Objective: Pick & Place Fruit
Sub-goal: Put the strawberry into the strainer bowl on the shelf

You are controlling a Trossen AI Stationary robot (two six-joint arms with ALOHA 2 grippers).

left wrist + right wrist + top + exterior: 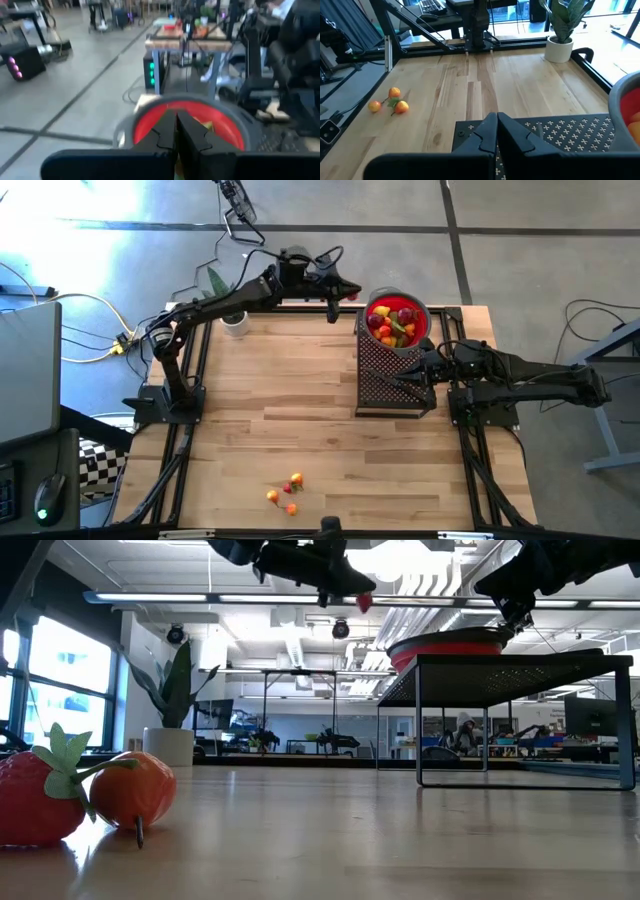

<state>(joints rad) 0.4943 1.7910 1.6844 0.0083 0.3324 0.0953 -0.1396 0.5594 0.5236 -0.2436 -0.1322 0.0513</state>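
Observation:
My left gripper [348, 292] hangs level above the table's far edge, just left of the red bowl [425, 315], and is shut on a small red fruit [363, 602]. The bowl holds several red, yellow and green fruits [392, 323] and stands on a black perforated rack [385, 380]. In the left wrist view the bowl [145, 127] lies straight ahead of the shut fingers. Four loose fruits [285, 495] lie near the table's front edge. My right gripper [496, 116] is shut above the rack's near part; I cannot tell whether it touches the rack. My left gripper pinches the small red fruit [363, 602] at its fingertips, coming level from the table's left side. The fruit hangs just below the tips, lifted clear and high above the table. In the left wrist view the shut fingers [190, 135] hide the place of contact.
A potted plant in a white pot [235, 323] stands at the far left, next to my left arm. The loose strawberry [40, 802] and orange fruit [135, 790] lie close to the low camera. Bare wood [280, 380] stretches between the rack and the left arm's base.

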